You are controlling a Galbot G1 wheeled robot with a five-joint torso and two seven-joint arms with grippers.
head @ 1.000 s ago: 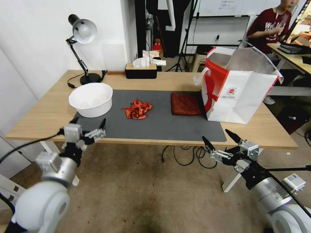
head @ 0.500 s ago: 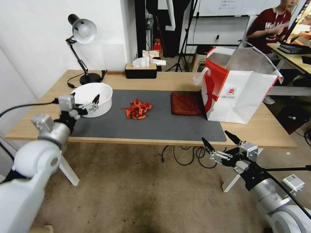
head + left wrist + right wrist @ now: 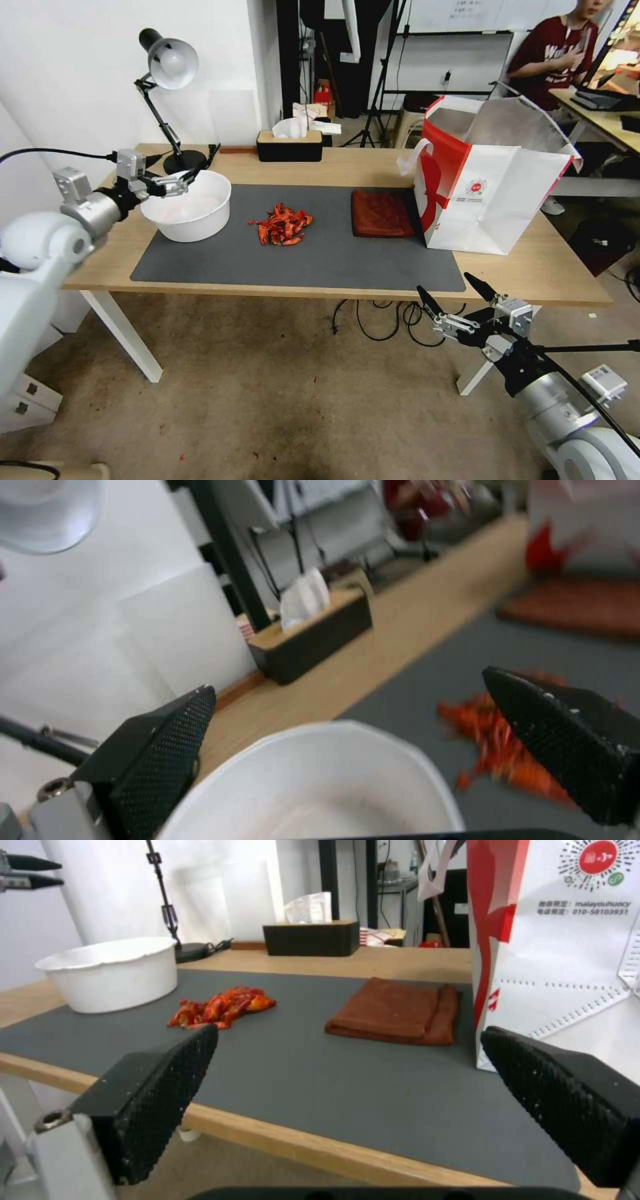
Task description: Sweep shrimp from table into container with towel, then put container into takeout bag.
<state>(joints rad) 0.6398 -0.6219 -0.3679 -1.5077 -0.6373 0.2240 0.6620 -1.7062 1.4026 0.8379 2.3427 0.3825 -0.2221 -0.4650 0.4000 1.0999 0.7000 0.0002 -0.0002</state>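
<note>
A small pile of red-orange shrimp (image 3: 283, 225) lies mid-mat on the table (image 3: 333, 167). The white container (image 3: 190, 207) stands on the mat's left end. Folded flat, the rust-brown towel (image 3: 381, 213) rests right of the shrimp, against the takeout bag (image 3: 490, 187), which stands upright with its mouth open. My left gripper (image 3: 175, 170) hovers open over the container's (image 3: 320, 785) far-left rim, holding nothing. My right gripper (image 3: 445, 285) is open in front of and above the table's front edge, facing the towel (image 3: 397, 1012) and shrimp (image 3: 220, 1007).
A desk lamp (image 3: 170, 67) stands at the back left, its base just behind the container. A black tissue box (image 3: 290, 145) sits at the back centre. Cables (image 3: 380, 320) hang under the table. Another desk (image 3: 600, 113) stands at the far right.
My left arm has risen from above the table's front edge and swung left and back to above the container's rim, still open. The right gripper has sunk slightly.
</note>
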